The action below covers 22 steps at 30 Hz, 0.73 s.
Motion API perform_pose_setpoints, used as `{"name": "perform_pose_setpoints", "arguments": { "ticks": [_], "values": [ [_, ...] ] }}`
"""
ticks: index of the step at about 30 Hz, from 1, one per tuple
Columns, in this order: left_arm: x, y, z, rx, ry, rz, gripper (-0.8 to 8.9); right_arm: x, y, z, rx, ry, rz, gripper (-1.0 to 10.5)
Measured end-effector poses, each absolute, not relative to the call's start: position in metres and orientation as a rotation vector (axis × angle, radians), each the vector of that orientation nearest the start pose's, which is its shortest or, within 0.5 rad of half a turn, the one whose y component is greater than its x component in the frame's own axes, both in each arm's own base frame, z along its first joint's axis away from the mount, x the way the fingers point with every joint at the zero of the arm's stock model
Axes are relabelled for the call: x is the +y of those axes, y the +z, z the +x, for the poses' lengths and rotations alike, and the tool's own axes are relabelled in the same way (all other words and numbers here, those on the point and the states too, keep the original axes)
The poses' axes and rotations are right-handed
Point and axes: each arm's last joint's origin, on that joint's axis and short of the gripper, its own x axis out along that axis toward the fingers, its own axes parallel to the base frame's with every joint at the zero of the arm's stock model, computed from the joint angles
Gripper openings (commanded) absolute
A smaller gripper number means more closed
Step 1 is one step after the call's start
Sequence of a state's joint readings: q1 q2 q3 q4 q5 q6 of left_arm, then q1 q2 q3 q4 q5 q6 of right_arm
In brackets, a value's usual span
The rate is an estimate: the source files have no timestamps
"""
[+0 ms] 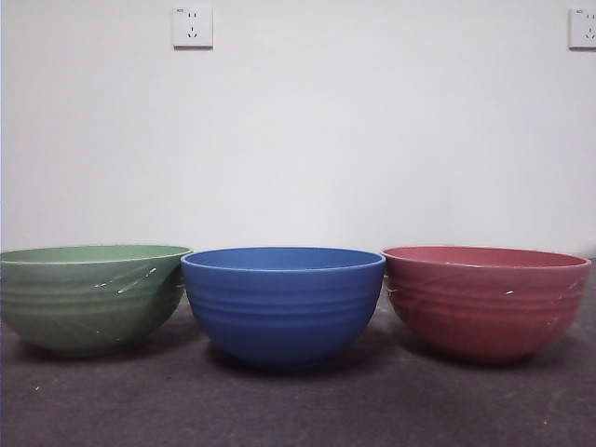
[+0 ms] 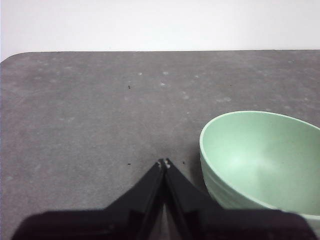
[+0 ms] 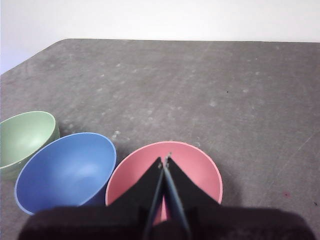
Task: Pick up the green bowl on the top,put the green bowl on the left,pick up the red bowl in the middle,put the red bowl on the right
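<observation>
— What stands on the grey table (image 1: 298, 410)?

— Three ribbed bowls in a row, all upright. The green bowl (image 1: 91, 296) is at the left, a blue bowl (image 1: 283, 303) in the middle, the red bowl (image 1: 485, 301) at the right. In the front view the green rim meets the blue one; the red sits just beside the blue, whether touching I cannot tell. Behind them is a white wall (image 1: 372, 130) with two sockets (image 1: 192, 27) high up.

— Anything blocking the bowls?

— No arm shows in the front view, and all three bowls hold nothing.

— And the grippers?

— The left gripper (image 2: 164, 162) hangs above bare table beside the green bowl (image 2: 262, 160), its jaws pressed together at the tips, holding nothing. The right gripper (image 3: 165, 159) hovers over the red bowl (image 3: 195, 167), jaws likewise together and holding nothing — its view also takes in the blue bowl (image 3: 67, 170) and the green bowl (image 3: 25, 136) beyond.
</observation>
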<state>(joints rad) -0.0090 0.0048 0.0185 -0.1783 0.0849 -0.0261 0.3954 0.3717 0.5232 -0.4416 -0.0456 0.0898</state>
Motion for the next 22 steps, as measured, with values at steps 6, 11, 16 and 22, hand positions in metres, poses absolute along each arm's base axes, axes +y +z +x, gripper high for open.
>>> {"name": "perform_pose_setpoints", "arguments": {
  "ticks": [6,11,16,22],
  "values": [
    [-0.003,0.152,0.095,0.166,-0.091,-0.032,-0.03,0.04,0.268,0.092,0.31,0.424,0.036,-0.2],
    [-0.003,0.152,0.095,0.166,-0.091,-0.033,-0.03,0.036,0.263,0.085,0.33,0.427,-0.035,-0.2],
    [-0.003,0.152,0.095,0.166,-0.091,-0.033,-0.03,0.025,0.247,0.079,0.209,0.382,-0.073,-0.2],
    [-0.003,0.152,0.095,0.166,-0.09,-0.033,-0.03,0.015,0.188,0.088,0.174,0.256,-0.045,-0.2]
  ]
}}
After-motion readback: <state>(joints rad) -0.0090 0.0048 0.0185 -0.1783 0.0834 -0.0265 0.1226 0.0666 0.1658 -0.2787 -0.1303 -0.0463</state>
